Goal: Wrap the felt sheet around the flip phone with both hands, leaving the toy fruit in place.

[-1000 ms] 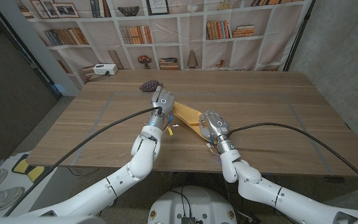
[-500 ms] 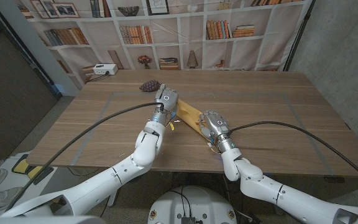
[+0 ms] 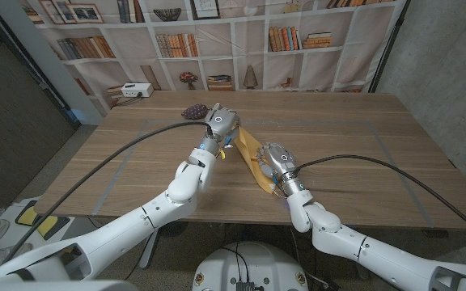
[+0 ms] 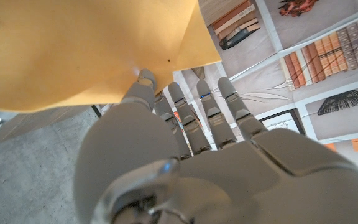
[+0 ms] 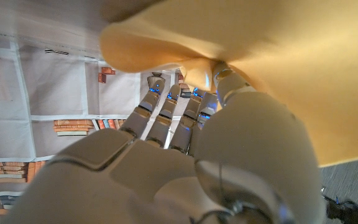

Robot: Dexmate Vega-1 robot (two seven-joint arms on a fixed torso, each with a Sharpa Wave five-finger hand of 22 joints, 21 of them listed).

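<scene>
Nearest to me, right hand (image 3: 277, 159) sits mid-counter w/ the near end of the felt sheet (image 3: 252, 158) draped by it. In the right wrist view the felt folds over the fingers (image 5: 166, 118), thumb side tucked into the fold, so it looks like a pinch on the sheet, tho the contact itself is buried in cloth.

A bit farther & left, left hand (image 3: 220, 124) is up at the far end of the sheet. Left wrist view has one fingertip touching the felt edge, the rest of the fingers (image 4: 210, 115) reaching out straight past it. Looks like a thumb-and-finger pinch on that corner; can't see the thumb, so that's my read only.

Step in hand, I'd say: both hands have the sheet lifted or tented between them, mid-fold. Next move prob calls for bringing the far end over toward the near one & closing the wrap w/o dragging it.

Flip phone: can't make it out. Presumably under or inside the yellow felt.

Farther back, toy fruit (image 3: 195, 111), a dark grape-like bunch, sits on the counter (image 3: 346, 129) just beyond the left hand, apart from the sheet. Bookshelf backdrop behind.
</scene>
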